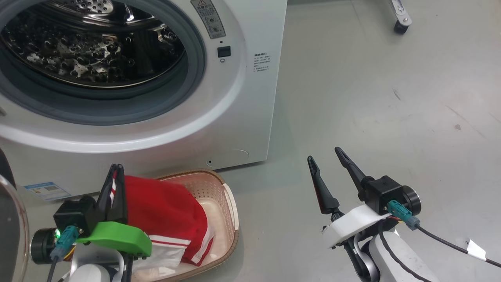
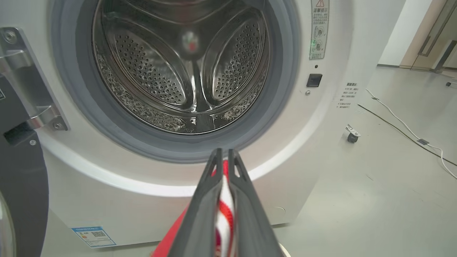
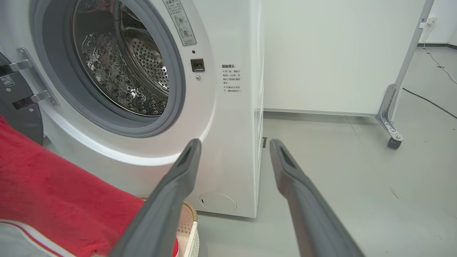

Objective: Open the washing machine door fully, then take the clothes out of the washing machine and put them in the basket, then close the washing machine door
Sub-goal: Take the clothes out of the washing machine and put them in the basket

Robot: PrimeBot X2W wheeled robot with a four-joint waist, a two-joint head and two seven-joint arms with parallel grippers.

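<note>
The white washing machine (image 1: 250,102) stands with its steel drum (image 1: 90,43) bare. Its black door (image 1: 11,231) hangs swung out at the far left, and the hinge (image 2: 32,89) shows in the left wrist view. My left gripper (image 1: 116,168) is shut on the striped trim of the red clothes (image 1: 164,211), which drape down into the cream basket (image 1: 229,211) in front of the washer. The same red fabric (image 2: 223,210) is pinched between the fingers in the left wrist view. My right gripper (image 1: 325,154) is open over the floor, right of the basket, holding nothing.
Grey floor (image 1: 391,98) spreads to the right of the washer. A castor of a wheeled stand (image 1: 401,25) sits at the back right, and a white partition on a castor (image 3: 392,142) stands behind. Cables (image 2: 403,128) run across the floor farther off.
</note>
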